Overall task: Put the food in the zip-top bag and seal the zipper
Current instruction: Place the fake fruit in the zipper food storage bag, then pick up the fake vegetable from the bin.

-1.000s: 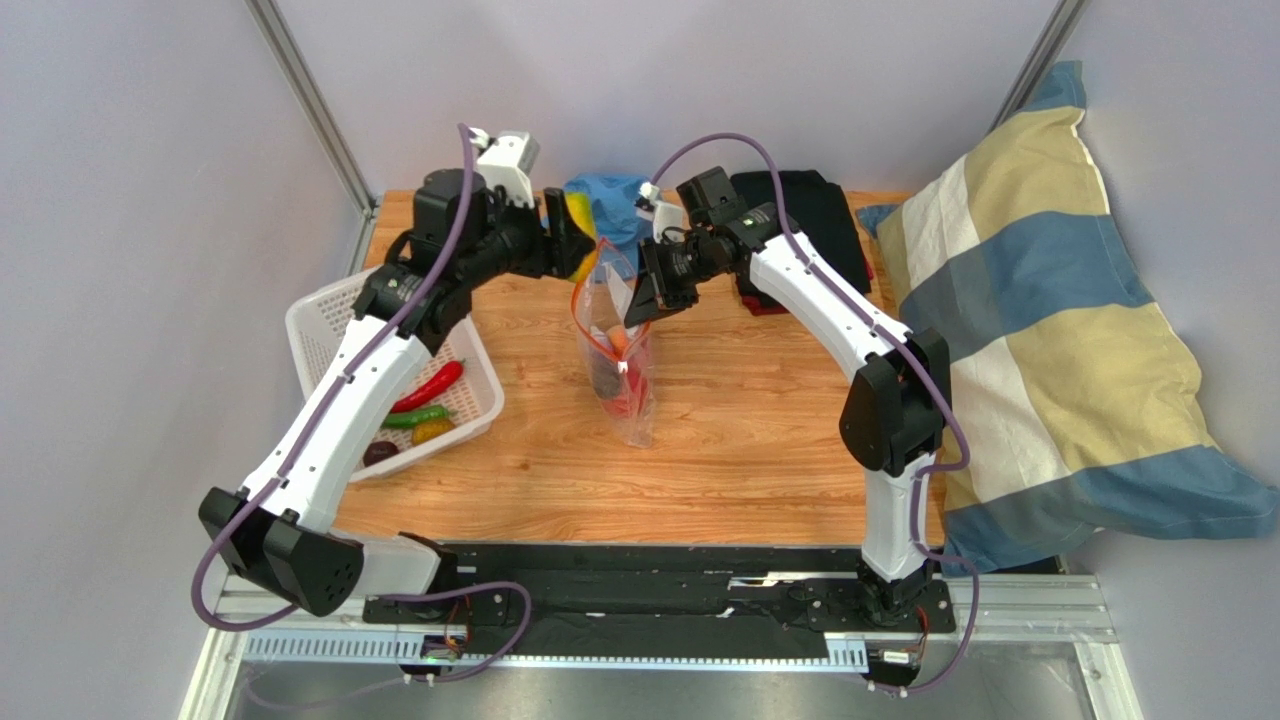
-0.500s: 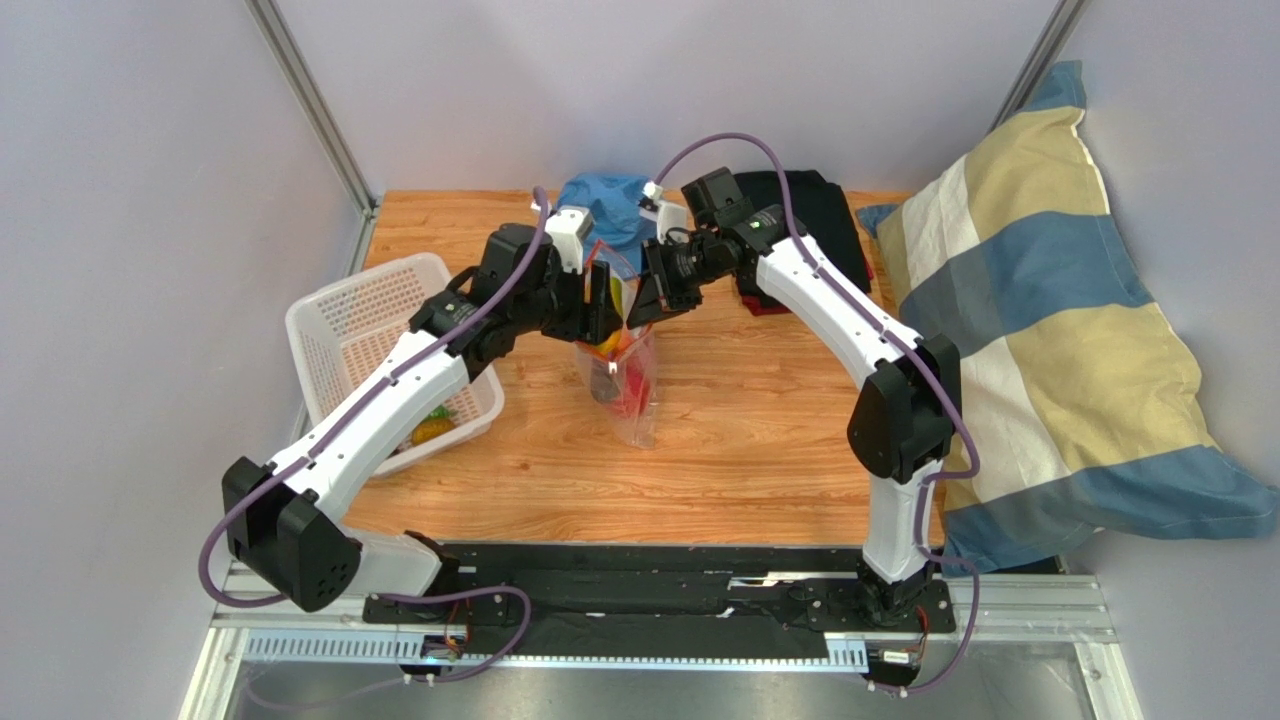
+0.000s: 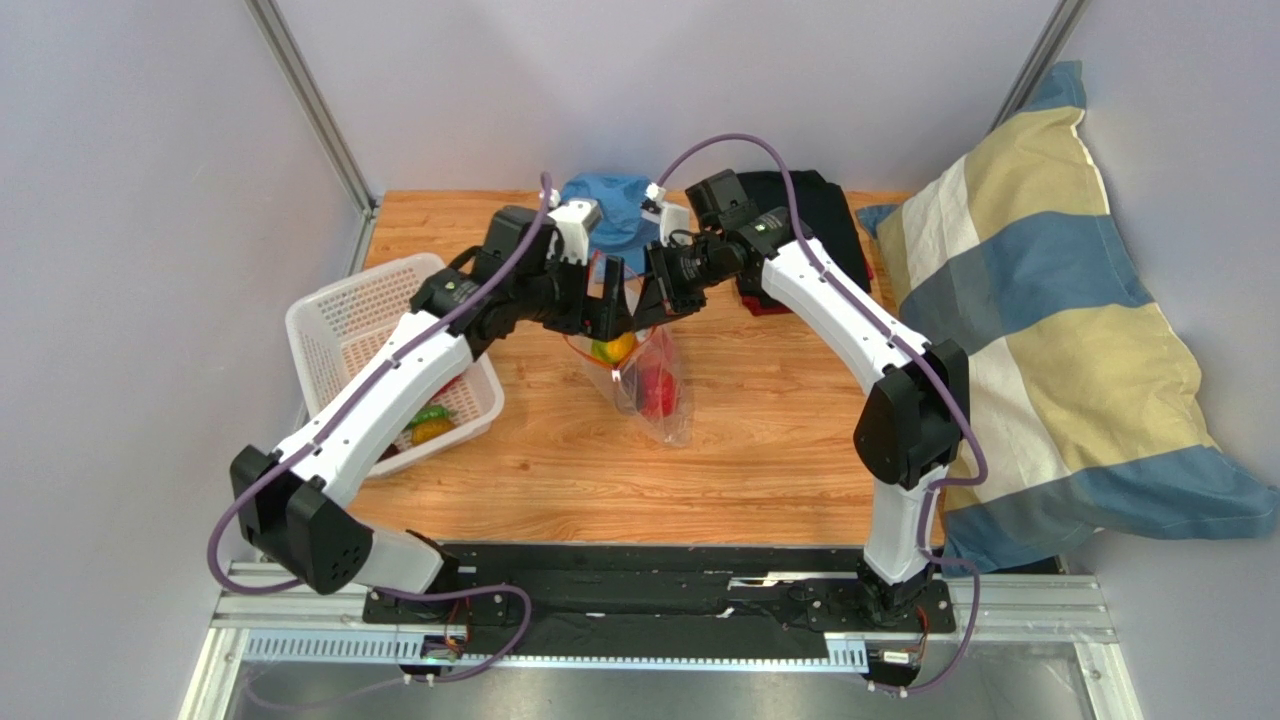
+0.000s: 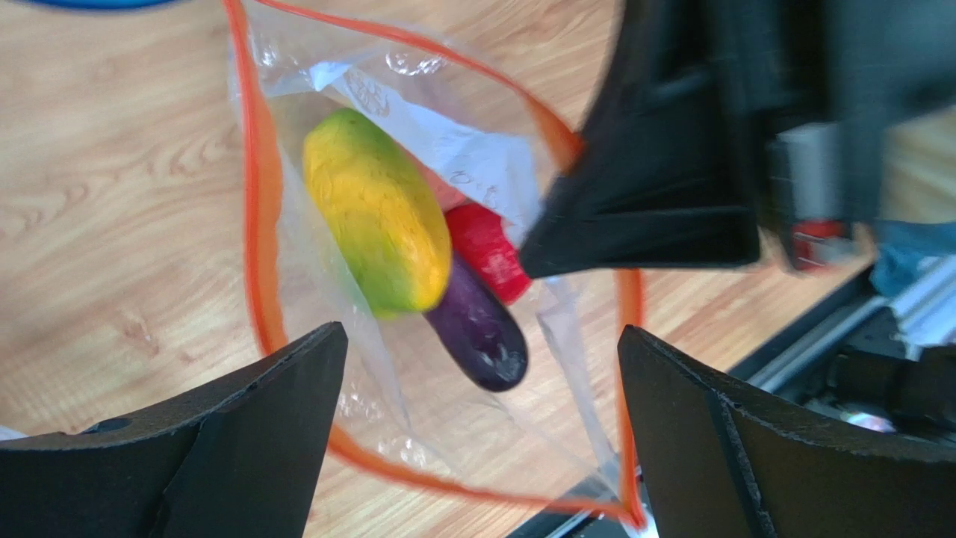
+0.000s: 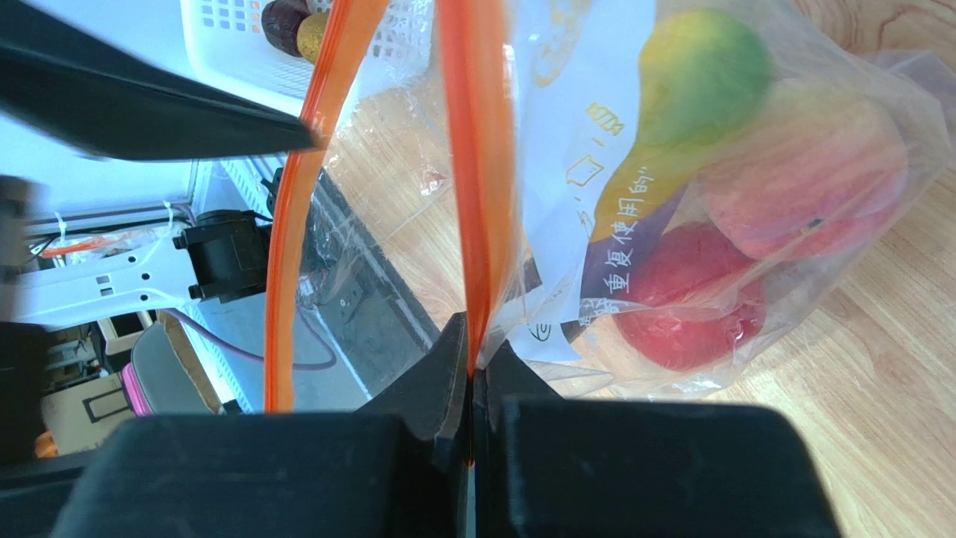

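Wood bench (image 3: 781, 450), grey walls (image 3: 150, 150) — pillow (image 3: 1052, 330) off right edge, basket (image 3: 353, 308) at left — zipper (image 5: 477, 168) pinched in right gripper (image 5: 471, 336), left gripper (image 4: 477, 348) spread wide over zip-top bag (image 3: 661, 393).

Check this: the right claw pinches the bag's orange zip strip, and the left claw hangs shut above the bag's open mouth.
One error: the left claw is open, not shut. The left wrist view shows its fingers spread wide above the zip-top bag's open mouth. The right claw does pinch the orange zip strip.

Clear crinkly plastic zip-top bag (image 5: 645, 275): printed Chinese characters, "便使用的" legible along one line; other print too creased to read.
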